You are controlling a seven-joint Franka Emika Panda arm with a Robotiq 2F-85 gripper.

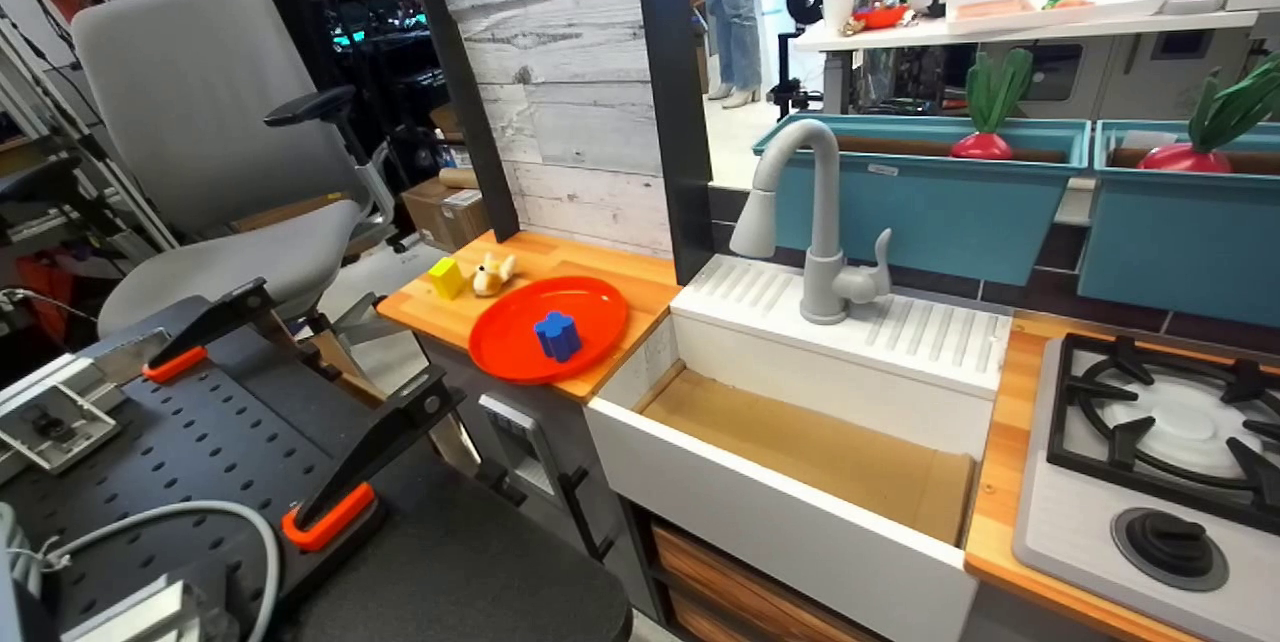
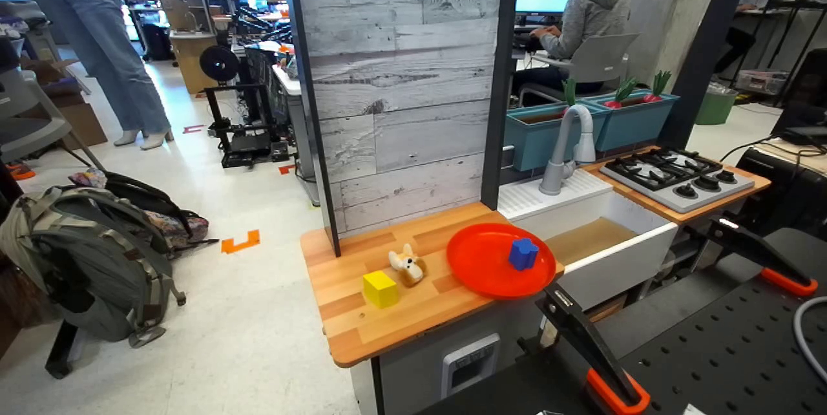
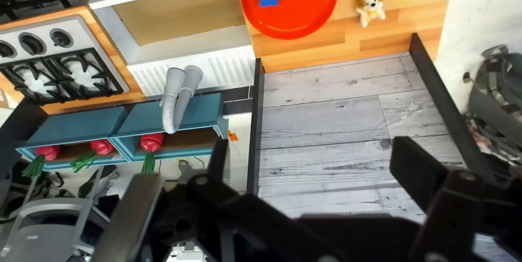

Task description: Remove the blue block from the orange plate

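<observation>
The claw (image 3: 310, 152) is spread and grips nothing, while the blue flower-shaped block (image 2: 523, 254) sits on the orange-red plate (image 2: 477, 260), off-centre toward the white sink (image 1: 780, 527). A lopsided pinch on its lobes would likely tip it, and reaching too low could skid the plate over the nearby edge of the wooden counter (image 2: 417, 308). The sink holds a brown cardboard sheet (image 1: 800, 452), the teal planters (image 1: 930, 207) red radishes (image 1: 982, 145), the plate only the block.

Gray-white plank panel (image 2: 407, 98), office chair (image 1: 190, 102), pale floor (image 2: 245, 318) — brightly lit
</observation>
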